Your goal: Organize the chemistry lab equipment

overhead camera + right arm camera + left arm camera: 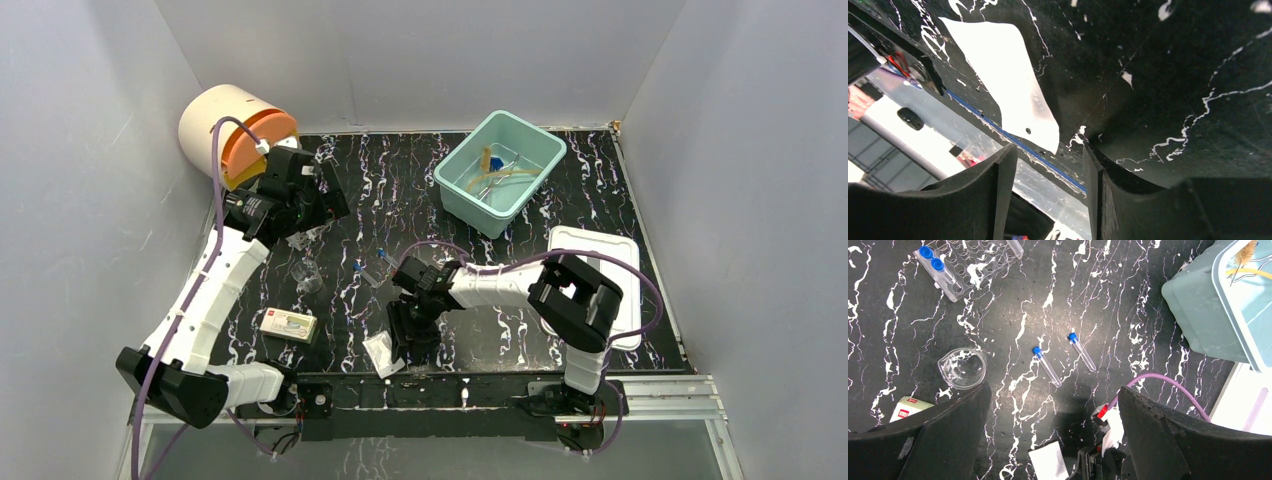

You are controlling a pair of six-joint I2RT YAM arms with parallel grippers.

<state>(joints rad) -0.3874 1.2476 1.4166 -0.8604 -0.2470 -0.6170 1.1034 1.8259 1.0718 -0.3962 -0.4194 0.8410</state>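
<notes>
Right wrist: right gripper (pixel 1048 157) spread, just short of white packet's (pixel 1008 85) corner. Your pinch could skid it off the table's (pixel 1173 75) near edge.

From the centre of the table (pixel 400 185), you see the teal tub (pixel 468 203) at one o'clock holding the tan rubber tube (pixel 508 177). Your right gripper (pixel 398 345) hangs over the white packet (pixel 380 353) at seven; a small beaker (pixel 308 276) stands at nine.

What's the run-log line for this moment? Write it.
left gripper: open, empty, raised | right gripper: open, low at packet corner | two capped tubes: loose
</notes>
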